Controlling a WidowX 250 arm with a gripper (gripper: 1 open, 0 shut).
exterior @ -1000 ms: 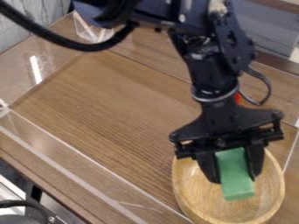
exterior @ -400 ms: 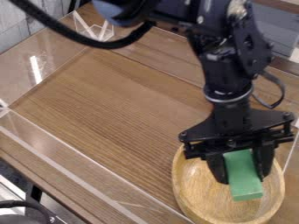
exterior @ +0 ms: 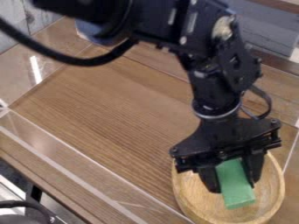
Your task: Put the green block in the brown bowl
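The brown bowl (exterior: 184, 195) sits at the bottom right of the camera view, partly cut off by the frame edge. My gripper (exterior: 235, 178) points steeply down over the bowl, its two black fingers (exterior: 214, 178) on either side of the green block (exterior: 239, 192). The block hangs tilted between the fingers, its lower end down inside the bowl's hollow. Whether that end touches the bowl's floor I cannot tell. The gripper is shut on the block's upper part.
The wooden tabletop (exterior: 105, 105) stretches to the left and back. A clear plastic wall (exterior: 70, 162) runs along the front left, with another at the far side. The dark arm (exterior: 176, 35) reaches in from the top.
The wrist has rolled a little and the upper arm has swung across the top of the view. The gripper stays over the bowl, still holding the block, which sits slightly lower.
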